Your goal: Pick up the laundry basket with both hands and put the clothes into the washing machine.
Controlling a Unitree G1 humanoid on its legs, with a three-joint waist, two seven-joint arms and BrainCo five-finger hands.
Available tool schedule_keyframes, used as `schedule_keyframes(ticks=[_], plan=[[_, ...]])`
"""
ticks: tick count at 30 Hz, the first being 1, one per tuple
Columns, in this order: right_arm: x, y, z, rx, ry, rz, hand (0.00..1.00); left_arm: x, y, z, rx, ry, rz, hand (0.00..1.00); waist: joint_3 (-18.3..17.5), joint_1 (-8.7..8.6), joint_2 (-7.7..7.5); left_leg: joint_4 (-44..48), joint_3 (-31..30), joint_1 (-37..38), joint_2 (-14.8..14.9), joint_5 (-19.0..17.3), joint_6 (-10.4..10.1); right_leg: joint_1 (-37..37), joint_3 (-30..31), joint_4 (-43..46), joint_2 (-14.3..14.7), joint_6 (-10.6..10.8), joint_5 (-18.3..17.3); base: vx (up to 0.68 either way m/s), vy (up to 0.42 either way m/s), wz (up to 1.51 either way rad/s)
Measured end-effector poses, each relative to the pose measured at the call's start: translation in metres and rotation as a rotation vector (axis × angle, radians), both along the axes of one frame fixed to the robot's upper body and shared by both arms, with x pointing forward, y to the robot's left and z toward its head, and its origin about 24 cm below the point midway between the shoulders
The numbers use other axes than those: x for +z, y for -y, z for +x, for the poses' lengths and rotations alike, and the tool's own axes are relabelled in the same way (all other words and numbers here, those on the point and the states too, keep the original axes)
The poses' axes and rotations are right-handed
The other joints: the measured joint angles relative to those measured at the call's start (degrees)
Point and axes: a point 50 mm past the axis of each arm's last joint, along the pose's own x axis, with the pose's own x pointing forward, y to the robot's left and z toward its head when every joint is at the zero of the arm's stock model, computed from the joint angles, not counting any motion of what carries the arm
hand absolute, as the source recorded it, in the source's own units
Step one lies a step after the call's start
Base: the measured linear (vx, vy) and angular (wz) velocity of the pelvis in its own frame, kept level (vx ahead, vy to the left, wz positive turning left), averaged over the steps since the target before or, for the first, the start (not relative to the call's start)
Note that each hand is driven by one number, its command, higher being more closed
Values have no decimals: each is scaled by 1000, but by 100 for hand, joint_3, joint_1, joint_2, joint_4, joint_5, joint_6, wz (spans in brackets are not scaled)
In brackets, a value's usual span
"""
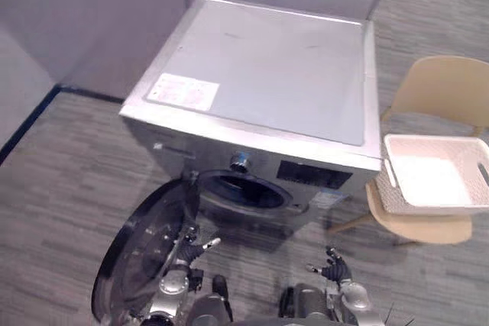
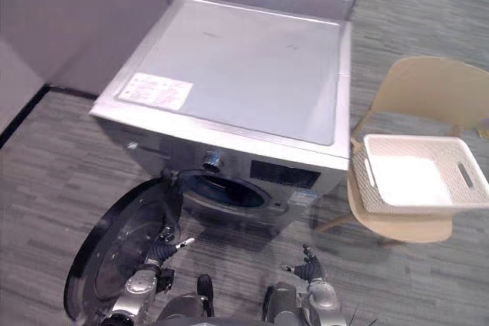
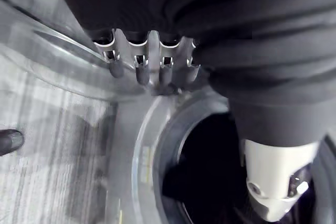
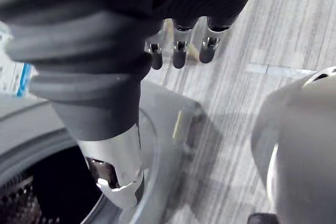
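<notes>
1. Sitting on the seat of a beige chair (image 1: 447,85), the laundry basket (image 1: 435,143) is white and rectangular, with woven sides and a slot handle in its end wall. Its inside is plain white, and I cannot tell whether cloth lies in it. The chair stands just beside the right side of the silver washing machine (image 1: 267,66). The round door (image 1: 145,250) of the machine is swung wide to the left, and the left hand (image 1: 187,248) hangs in front of it. The right hand (image 1: 334,269) is low, before the machine's front, well apart from the basket.
2. From the right eye, the knob (image 2: 212,162) above the drum opening (image 2: 225,191) is plainer, as is the door's dark ring.
3. At the left wrist, relaxed fingers (image 3: 142,72) are spread and hold nothing, close to the door glass.
4. At the right wrist, straight fingers (image 4: 179,51) hang empty over the grey floor (image 4: 273,35), the thumb apart.
</notes>
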Motion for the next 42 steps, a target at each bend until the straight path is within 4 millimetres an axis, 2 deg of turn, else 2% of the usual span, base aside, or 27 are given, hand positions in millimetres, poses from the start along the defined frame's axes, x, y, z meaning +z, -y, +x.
schedule_keyframes(ticks=[1,2,3,4,6,7,8,9,10,12,13,14,15,16,18,22,24,25,28,29,32,35,36,37,38,40,42], plan=[[5,4,10,4,28,-16,0,-5,-2,-11,35,-26,-3,0,17,141,196,166,-15,-191,144,11,-18,243,38,-710,280,9,-65,-294,-87,-31],[10,9,18,-1,62,-32,0,-8,5,-17,47,-39,-20,0,24,274,339,-36,-19,-321,272,87,-123,506,-34,-1668,500,-180,-173,-246,-56,-31],[11,10,19,-1,66,-33,0,-8,5,-18,47,-38,-20,0,32,271,347,-62,-24,-336,282,90,-126,530,-52,-1767,516,-196,-182,-274,-111,-3],[16,16,28,-15,92,-52,0,-9,16,-14,35,-39,-45,0,214,234,572,-167,-109,-565,362,325,-179,693,-161,-2447,675,-434,-23,-262,-96,20],[15,24,26,-31,77,-71,0,-8,30,-10,-3,-30,-69,0,361,246,757,-574,-215,-546,451,705,-392,732,-226,-2803,863,-554,321,-405,-94,19],[12,24,19,-40,57,-71,0,-10,34,-14,-13,-40,-79,0,358,229,731,-990,-314,-437,395,885,-747,637,-327,-2869,838,-663,454,-365,-43,16],[11,25,17,-48,52,-72,0,-10,36,-13,-17,-39,-82,0,377,214,696,-921,-356,-480,366,867,-714,579,-384,-2877,819,-699,489,-315,-4,20],[10,26,14,-76,46,-69,0,-7,35,-8,-22,-19,-81,0,422,207,609,-258,-363,-604,245,720,-497,494,-433,-2858,665,-788,521,-256,32,25],[7,30,6,-100,27,-72,0,-5,33,-5,-24,-9,-72,0,477,197,475,553,-336,-645,44,305,-162,478,-482,-2911,444,-755,643,-226,41,20],[3,37,-6,-109,-6,-88,0,-5,34,-6,-27,-6,-72,0,466,152,477,1169,-330,-410,63,-294,-146,488,-494,-3073,376,-681,809,-191,111,8],[1,41,-13,-122,-24,-92,0,-6,36,-10,-38,-17,-74,0,387,53,610,898,-362,-46,109,-630,-217,489,-499,-3180,385,-569,900,-156,133,5],[0,42,-16,-129,-31,-94,0,-7,37,-12,-47,-21,-74,0,348,16,673,592,-389,117,119,-725,-263,481,-510,-3228,403,-513,946,-108,179,11],[-1,45,-20,-140,-45,-96,0,-4,39,-9,-69,-6,-71,0,307,-81,722,-166,-480,439,46,-797,-136,484,-519,-3394,424,-403,1111,-75,159,10],[-4,39,-24,-150,-55,-77,0,0,38,-4,-81,20,-61,0,217,-97,626,-436,-424,471,-49,-643,-200,508,-515,-3608,360,-326,1228,-87,206,12],[-9,29,-34,-157,-81,-48,0,23,40,17,-126,148,-40,0,89,-90,488,-718,-487,492,-279,-438,-58,596,-546,-3944,230,-252,1564,-48,164,24],[-11,29,-41,-159,-97,-45,0,70,42,47,-147,393,-33,0,-36,-93,495,-1088,-546,669,-488,-272,52,792,-575,-4191,92,-165,1671,-18,105,14],[-10,29,-41,-152,-88,-41,0,102,23,64,-123,541,60,0,-144,-106,496,-1292,-609,814,-523,-196,59,851,-667,-4274,81,-190,1706,103,45,10],[-10,30,-41,-150,-86,-39,0,109,16,68,-109,569,85,0,-147,-115,496,-1301,-629,851,-523,-175,71,896,-680,-4313,91,-191,1715,146,7,11],[-8,32,-39,-123,-74,-39,0,142,-44,82,58,675,250,0,-168,-125,464,-1298,-639,958,-466,-140,100,1048,-691,-4409,175,-179,1757,115,-26,-1],[-7,33,-39,-118,-72,-44,0,147,-52,83,83,689,272,0,-169,-125,462,-1298,-637,962,-460,-140,100,1053,-691,-4413,184,-181,1757,89,-26,-5],[-2,45,-34,-98,-50,-81,0,177,-106,87,265,758,385,0,-157,-100,409,-1296,-582,965,-451,-144,95,1085,-650,-4521,203,-213,1784,58,-12,-8],[2,46,-26,-72,-25,-83,0,194,-153,88,393,734,489,0,-35,-70,196,-1250,-457,899,-407,-155,83,960,-497,-4532,245,-282,1863,-42,-12,-24],[6,44,-15,-52,1,-83,0,202,-174,90,421,694,539,0,70,-74,24,-1102,-424,621,-382,-177,79,744,-472,-4531,262,-318,1962,-89,-16,-16],[7,43,-11,-50,11,-83,0,204,-181,92,431,677,549,0,107,-76,-28,-1021,-412,505,-365,-191,81,649,-461,-4532,276,-339,2016,-168,-11,-15],[10,41,-2,-41,35,-81,0,207,-194,95,464,638,555,0,237,-77,-187,-855,-375,244,-337,-196,80,443,-414,-4537,298,-391,2139,-163,0,-12],[15,38,5,-22,68,-81,0,202,-200,101,492,569,504,0,454,-71,-380,-467,-324,-91,-244,-344,87,274,-375,-4540,351,-432,2274,-166,2,-11],[18,35,8,-20,94,-72,0,192,-198,103,475,518,458,0,529,-71,-396,-97,-303,-381,-125,-535,96,163,-347,-4538,430,-454,2353,-162,-8,-16]])
